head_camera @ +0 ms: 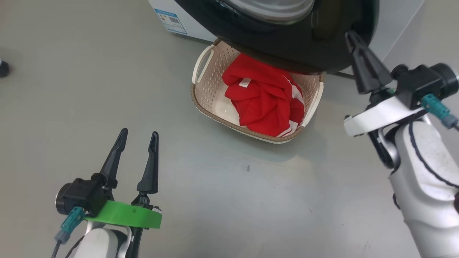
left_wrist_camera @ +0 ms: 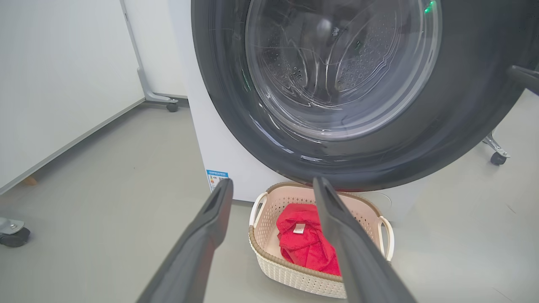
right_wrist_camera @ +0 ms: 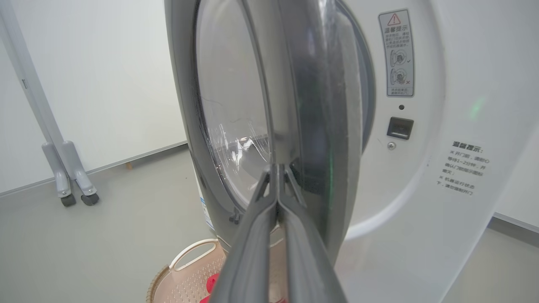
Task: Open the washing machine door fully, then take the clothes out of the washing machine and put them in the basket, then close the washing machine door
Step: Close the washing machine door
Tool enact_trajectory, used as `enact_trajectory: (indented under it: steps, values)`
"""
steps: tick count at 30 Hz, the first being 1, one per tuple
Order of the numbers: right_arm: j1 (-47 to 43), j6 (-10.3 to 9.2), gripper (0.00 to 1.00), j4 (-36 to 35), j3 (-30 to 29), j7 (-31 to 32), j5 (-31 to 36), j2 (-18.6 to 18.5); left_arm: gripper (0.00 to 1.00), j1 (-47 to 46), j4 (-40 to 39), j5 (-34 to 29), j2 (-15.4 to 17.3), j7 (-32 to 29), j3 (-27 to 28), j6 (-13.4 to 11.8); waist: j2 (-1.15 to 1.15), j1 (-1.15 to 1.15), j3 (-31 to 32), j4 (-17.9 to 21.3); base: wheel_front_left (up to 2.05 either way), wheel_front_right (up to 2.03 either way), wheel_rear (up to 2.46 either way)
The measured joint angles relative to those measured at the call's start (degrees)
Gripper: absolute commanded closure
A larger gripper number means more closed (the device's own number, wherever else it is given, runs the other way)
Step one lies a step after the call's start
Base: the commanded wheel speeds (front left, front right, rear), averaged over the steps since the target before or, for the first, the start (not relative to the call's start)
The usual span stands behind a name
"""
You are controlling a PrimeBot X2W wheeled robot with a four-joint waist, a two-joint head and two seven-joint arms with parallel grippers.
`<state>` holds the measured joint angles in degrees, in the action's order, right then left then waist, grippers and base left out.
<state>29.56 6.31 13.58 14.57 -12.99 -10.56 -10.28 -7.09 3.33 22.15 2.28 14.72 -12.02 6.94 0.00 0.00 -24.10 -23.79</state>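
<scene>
The washing machine door [head_camera: 287, 43] hangs partly open over the back of the basket [head_camera: 211, 82]. Its black rim [left_wrist_camera: 463, 105] and clear glass face my left wrist view. Seen edge-on, the door [right_wrist_camera: 311, 105] stands a little off the white washing machine [right_wrist_camera: 421, 168]. The cream basket [left_wrist_camera: 294, 277] holds the red clothes [head_camera: 261, 96], which show a small white label. My right gripper [head_camera: 349, 34] is shut, its tips [right_wrist_camera: 277, 168] against the door's free edge. My left gripper [head_camera: 139, 133] stays open and empty, low at the left, well short of the basket [right_wrist_camera: 189, 277].
Grey floor spreads between my left gripper [left_wrist_camera: 273, 183] and the basket. White wall panels stand to the left. Wheeled stand legs [right_wrist_camera: 69, 185] and casters [left_wrist_camera: 172, 105] [left_wrist_camera: 497, 158] sit beside the machine. A dark object [head_camera: 3, 68] lies at the far left edge.
</scene>
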Motion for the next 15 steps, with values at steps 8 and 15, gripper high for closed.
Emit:
enact_trajectory:
  steps: [8,15]
  values:
    - [5.66,0.01,1.00,0.88,-1.21,0.10,0.68,-3.42,0.00,-1.23,-0.11,0.55,-0.16,0.00,-0.81,0.00,0.00,0.00,-2.63,0.26,0.00,0.00,0.00]
    - [11.81,0.10,1.00,1.97,-0.58,2.23,2.24,-6.20,0.00,-2.41,0.08,1.93,-0.24,0.00,-2.33,0.00,0.00,0.00,-5.68,-0.19,0.00,0.00,0.00]
